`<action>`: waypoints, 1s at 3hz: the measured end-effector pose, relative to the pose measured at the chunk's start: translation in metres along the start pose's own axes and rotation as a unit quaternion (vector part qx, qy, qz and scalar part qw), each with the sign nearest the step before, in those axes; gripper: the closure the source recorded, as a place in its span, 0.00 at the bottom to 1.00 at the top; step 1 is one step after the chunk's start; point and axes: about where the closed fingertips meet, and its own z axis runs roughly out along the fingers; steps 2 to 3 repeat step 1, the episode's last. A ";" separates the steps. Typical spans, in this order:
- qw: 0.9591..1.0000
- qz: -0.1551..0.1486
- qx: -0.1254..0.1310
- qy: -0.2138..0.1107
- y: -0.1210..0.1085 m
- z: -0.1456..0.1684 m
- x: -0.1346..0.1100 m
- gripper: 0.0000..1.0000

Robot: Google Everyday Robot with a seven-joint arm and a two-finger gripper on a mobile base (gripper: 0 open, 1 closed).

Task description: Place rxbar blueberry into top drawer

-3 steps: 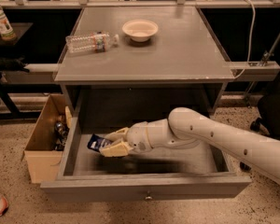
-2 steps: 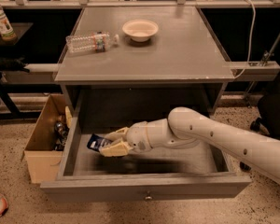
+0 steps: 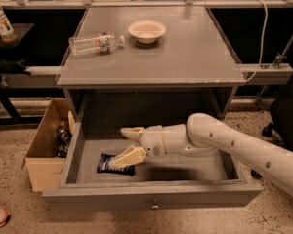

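The rxbar blueberry (image 3: 109,164), a flat dark navy bar with white lettering, lies on the floor of the open top drawer (image 3: 151,191) at its front left. My gripper (image 3: 125,145) is inside the drawer just above and to the right of the bar, open, with one finger (image 3: 131,132) raised and the other finger (image 3: 128,157) over the bar's right end. It holds nothing. The white arm reaches in from the right.
On the cabinet top lie a clear plastic water bottle (image 3: 94,43) on its side and a white bowl (image 3: 146,30). A tan cardboard box (image 3: 45,150) with items stands on the floor left of the drawer. A bottle (image 3: 1,21) stands at far left.
The gripper has opened and let go of the bar, which now lies flat on the drawer floor. The gripper has drawn back a little to the right and up.
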 end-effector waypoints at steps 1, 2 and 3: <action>1.000 -0.007 0.001 -0.030 0.002 -0.020 -0.009 0.00; 1.000 -0.007 0.001 -0.030 0.002 -0.020 -0.009 0.00; 1.000 -0.007 0.001 -0.030 0.002 -0.020 -0.009 0.00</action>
